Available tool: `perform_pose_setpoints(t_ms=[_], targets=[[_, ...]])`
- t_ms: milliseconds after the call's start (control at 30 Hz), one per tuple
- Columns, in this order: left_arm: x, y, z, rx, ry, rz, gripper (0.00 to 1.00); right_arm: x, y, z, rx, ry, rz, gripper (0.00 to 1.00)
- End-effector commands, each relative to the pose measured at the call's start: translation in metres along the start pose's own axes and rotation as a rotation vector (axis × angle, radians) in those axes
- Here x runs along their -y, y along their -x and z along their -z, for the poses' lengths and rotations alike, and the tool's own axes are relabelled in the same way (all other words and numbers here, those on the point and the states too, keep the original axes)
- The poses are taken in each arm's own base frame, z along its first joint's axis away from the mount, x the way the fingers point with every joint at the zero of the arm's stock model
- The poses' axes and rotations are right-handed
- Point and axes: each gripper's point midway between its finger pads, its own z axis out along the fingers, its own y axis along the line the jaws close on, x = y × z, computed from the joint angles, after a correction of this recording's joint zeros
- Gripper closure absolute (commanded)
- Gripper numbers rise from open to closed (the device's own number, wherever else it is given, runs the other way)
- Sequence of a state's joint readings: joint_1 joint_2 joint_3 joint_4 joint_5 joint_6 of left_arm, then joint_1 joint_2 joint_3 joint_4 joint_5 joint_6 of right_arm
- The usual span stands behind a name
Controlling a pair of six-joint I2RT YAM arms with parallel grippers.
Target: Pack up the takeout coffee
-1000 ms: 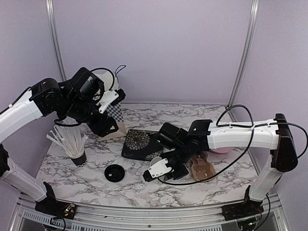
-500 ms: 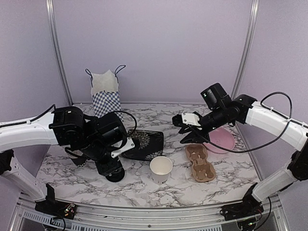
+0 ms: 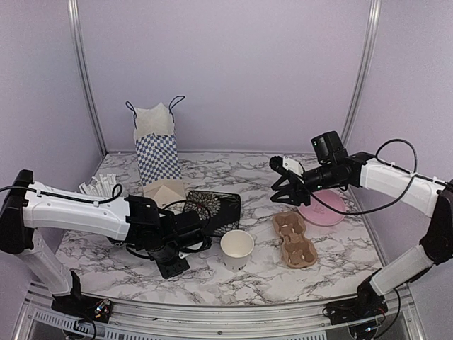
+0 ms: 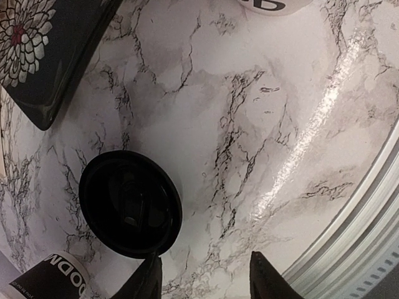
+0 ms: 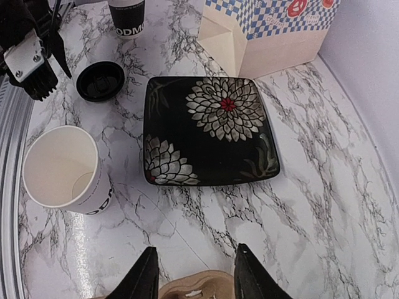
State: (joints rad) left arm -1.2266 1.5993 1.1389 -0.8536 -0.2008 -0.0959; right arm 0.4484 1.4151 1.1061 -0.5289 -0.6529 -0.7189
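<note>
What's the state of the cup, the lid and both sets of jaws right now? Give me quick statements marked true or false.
1. The white cup has its lid on. False: it stands open, and the black lid lies apart from it on the table.
2. The left gripper has its jaws open and empty beside the lid. True.
3. The right gripper holds the cup. False: its jaws are open and empty, raised near the cardboard carrier.
4. The cup stands upright near the black floral plate. True.
</note>
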Motion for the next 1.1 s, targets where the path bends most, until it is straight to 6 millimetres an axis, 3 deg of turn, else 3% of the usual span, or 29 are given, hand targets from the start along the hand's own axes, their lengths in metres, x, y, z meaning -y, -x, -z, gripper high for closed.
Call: perform_pose_setpoints(t_ms=[0,233,633,767,933,1067], targets=[[-0.011,0.012,-0.015,0.041,0.021,0.053,0.55,0.002,0.004,-0.005,0.042,0.021,-0.019,0.61],[-0.026,0.006,-0.032,0.017,0.028,0.107,0.59,0.003,0.000,-0.010,0.030,0.034,-0.031,0.61],[-0.025,-0.009,-0.062,-0.030,-0.018,0.128,0.66,0.004,-0.012,-0.020,-0.001,0.048,-0.045,0.62],[-0.026,-0.010,-0.069,-0.050,-0.008,0.113,0.75,0.004,-0.013,-0.022,-0.002,0.057,-0.050,0.62],[-0.020,-0.009,-0.066,-0.046,-0.045,0.112,0.90,0.003,-0.013,-0.022,-0.004,0.062,-0.049,0.63],[-0.022,0.000,-0.046,-0.025,-0.047,0.125,0.96,0.002,-0.010,-0.019,-0.003,0.068,-0.054,0.63]])
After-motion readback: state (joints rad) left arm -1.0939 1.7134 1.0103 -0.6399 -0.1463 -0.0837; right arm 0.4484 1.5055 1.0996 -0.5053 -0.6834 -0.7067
